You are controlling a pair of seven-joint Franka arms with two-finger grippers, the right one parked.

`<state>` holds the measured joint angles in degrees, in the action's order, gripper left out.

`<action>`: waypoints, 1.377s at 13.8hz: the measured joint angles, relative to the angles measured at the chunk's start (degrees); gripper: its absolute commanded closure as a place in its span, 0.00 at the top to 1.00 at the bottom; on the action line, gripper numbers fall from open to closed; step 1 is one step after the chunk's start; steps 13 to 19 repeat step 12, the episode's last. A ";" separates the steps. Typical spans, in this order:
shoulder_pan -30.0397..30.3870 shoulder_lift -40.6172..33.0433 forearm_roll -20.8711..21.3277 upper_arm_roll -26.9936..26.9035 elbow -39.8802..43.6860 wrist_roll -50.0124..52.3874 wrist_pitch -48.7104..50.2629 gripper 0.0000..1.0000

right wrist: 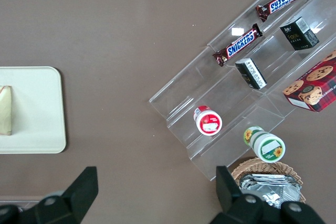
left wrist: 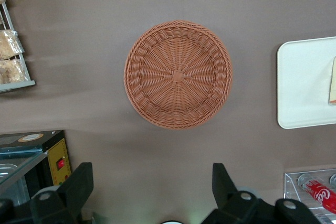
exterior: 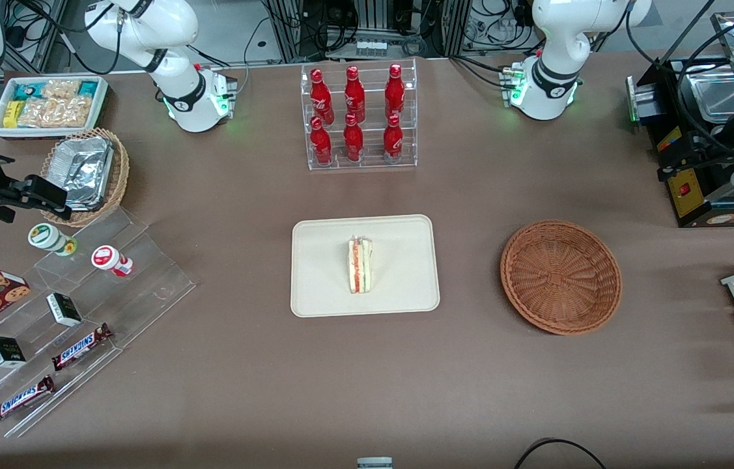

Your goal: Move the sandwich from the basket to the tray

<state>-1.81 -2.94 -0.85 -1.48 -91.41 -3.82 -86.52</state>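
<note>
The sandwich (exterior: 360, 266) lies near the middle of the tray (exterior: 321, 286), so the placing looks done. The basket (exterior: 561, 276) stands empty beside the tray on the bench (exterior: 471, 391). The gripper (left wrist: 152, 192) hangs off to the side of the basket, fingers spread, holding nothing.

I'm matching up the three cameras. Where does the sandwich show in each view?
Front view: the sandwich lies on the tray, near its middle.
Left wrist view: only a sliver of it shows at the picture's edge, on the tray; the open hand hangs above the table near the empty basket.
Right wrist view: partly cut off, on the tray.
Shared landmark: the tray.
</note>
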 measured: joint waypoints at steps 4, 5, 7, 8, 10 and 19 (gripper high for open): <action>0.00 -0.16 -0.03 -0.81 0.00 -0.43 0.72 1.00; -0.02 -0.16 -0.03 -0.80 0.03 -0.43 0.60 1.00; -0.02 -0.17 -0.03 -0.80 0.26 -0.43 -0.26 1.00; -0.02 -0.14 -0.03 -0.80 0.27 -0.43 -0.88 1.00; 0.00 0.15 -0.03 -0.84 0.49 -0.43 -1.61 1.00; 0.00 0.76 -0.03 -0.85 1.46 -0.43 -1.73 1.00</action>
